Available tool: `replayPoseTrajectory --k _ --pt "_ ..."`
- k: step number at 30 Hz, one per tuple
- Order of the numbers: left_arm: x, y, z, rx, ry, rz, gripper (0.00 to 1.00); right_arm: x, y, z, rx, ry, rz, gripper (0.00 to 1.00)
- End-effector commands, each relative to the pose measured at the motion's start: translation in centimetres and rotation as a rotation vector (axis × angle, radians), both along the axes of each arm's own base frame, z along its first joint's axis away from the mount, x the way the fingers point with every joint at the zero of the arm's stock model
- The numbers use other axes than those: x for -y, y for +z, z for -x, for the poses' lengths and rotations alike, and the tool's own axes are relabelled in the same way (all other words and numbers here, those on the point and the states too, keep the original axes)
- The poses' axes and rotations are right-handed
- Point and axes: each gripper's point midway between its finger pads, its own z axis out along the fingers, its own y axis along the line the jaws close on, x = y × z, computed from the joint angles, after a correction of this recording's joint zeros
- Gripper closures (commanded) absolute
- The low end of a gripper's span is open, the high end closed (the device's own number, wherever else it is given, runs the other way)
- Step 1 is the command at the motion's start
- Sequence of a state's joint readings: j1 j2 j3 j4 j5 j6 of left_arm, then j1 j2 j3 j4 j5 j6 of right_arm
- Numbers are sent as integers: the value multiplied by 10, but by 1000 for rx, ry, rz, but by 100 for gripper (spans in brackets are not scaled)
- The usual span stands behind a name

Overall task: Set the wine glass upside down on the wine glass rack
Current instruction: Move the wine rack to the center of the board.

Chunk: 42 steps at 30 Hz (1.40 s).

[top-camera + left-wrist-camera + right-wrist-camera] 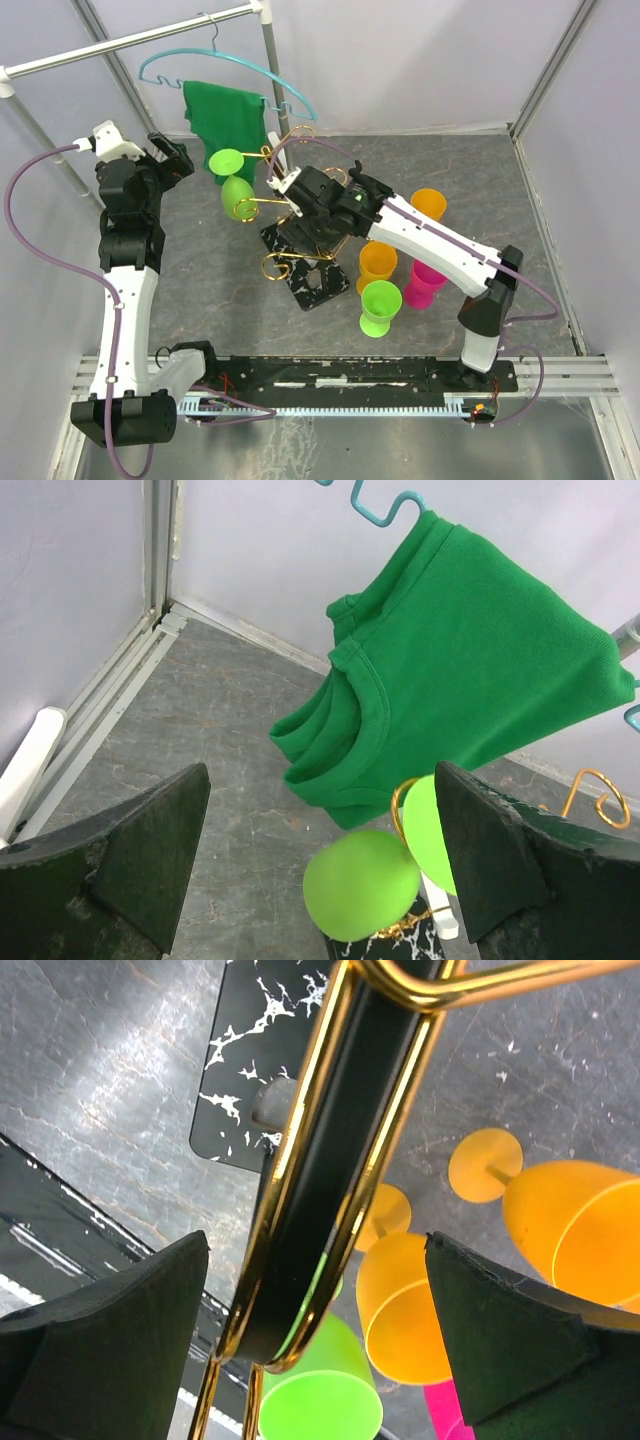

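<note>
Left gripper [320, 780]: its dark fingers fill the bottom of the left wrist view, spread wide with nothing between them; it hangs left of the rack, facing the shirt
Green shirt [225, 115]: hangs from a teal hanger [235, 62] on the white rail [130, 40], just behind the rack; it is soft, so we judge it a snag more than a block
Wine glass [236, 195]: lime green, hanging by its foot from a gold scroll arm on the rack's left side, bowl below the foot as far as we can tell; we judge the placing all but done
Handling: it looks like moulded plastic, so we expect it to be light, stiff, smooth, a little slippery and hardly fragile; we would take it by the stem, and a light knock could swing it off its arm
Wine glass rack [312, 288]: gold scrolls on a black marbled base, on the grey table [200, 280]
Right gripper [315, 1240]: jaws wide, holding nothing, straddling a gold loop of the rack; we judge that loop the thing to clear in any move away
Spare glasses: an orange glass [378, 260], a second orange glass [430, 203], a green glass [380, 303] and a pink glass [425, 282] stand close together right of the rack, beneath the right arm
</note>
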<state>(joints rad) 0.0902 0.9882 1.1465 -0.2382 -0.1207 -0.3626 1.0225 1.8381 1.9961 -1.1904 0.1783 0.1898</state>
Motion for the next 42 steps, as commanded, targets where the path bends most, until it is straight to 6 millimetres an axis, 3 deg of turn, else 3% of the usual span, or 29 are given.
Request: replayPoseTrajectory --k 1,16,23,27,34,42 --pt "0 19 2 59 0 20 1 28 19 31 -35 -32 -4 3" --pt "1 20 2 63 -3 27 1 74 14 68 -51 -124 39 3" --pt "1 12 -2 51 -4 35 1 80 15 75 -40 -138 35 3" --pt "-2 6 -6 35 11 30 1 77 17 69 -17 -144 40 3" --pt "-5 3 -10 24 27 30 1 65 48 47 100 -158 -14 0" --pt "-30 18 5 1 159 -51 1 42 114 24 274 -92 -175 0"
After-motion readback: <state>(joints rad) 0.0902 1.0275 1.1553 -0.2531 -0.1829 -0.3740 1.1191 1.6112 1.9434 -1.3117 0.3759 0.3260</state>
